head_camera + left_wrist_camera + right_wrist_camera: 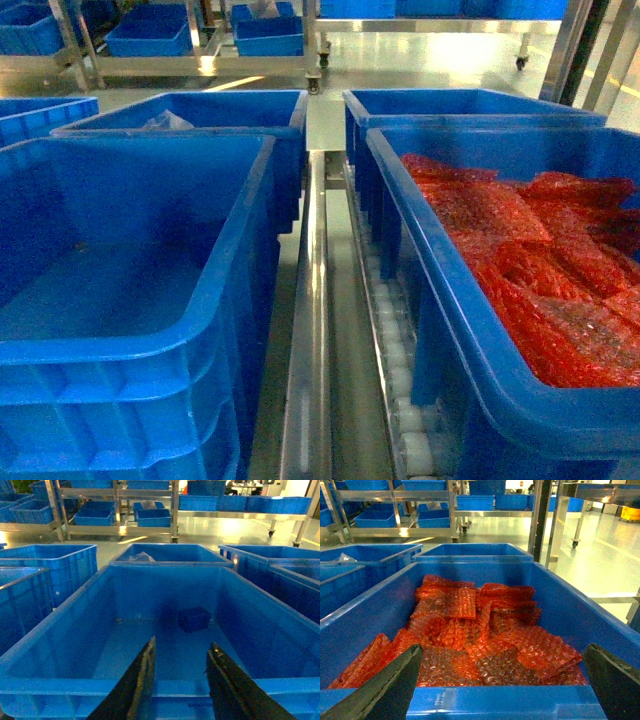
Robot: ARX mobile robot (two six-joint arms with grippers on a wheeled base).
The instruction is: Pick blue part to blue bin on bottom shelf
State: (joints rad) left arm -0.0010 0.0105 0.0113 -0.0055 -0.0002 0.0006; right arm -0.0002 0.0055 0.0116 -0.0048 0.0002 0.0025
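The blue part [194,618] lies alone on the floor of the near left blue bin [60,630], a little toward two o'clock of the floor's middle as the left wrist view has it, touching no wall. The head view does not show it: the bin's near wall hides that stretch of floor. Whether it waits there to be fetched or has already been dropped there, I cannot tell.

The left claw [180,660] hangs over the bin's near rim at six o'clock of the part, its jaws apart with nothing between them, and the gap lines up roughly with the part. That looks like a pose for reaching in or for having let go.

The right claw [502,670] sits above the near wall of the right bin [570,610], its jaws spread very wide and holding nothing, likely just parked out of the way. Below it lie heaps of red bubble-wrap bags [485,635], loosely overlapped.

Between the two bins run a steel divider rail [310,330] and a white roller track [385,330], which suggests the bins stand in lanes of the bottom shelf [345,400]. Farther bins and steel racks stand at twelve o'clock.
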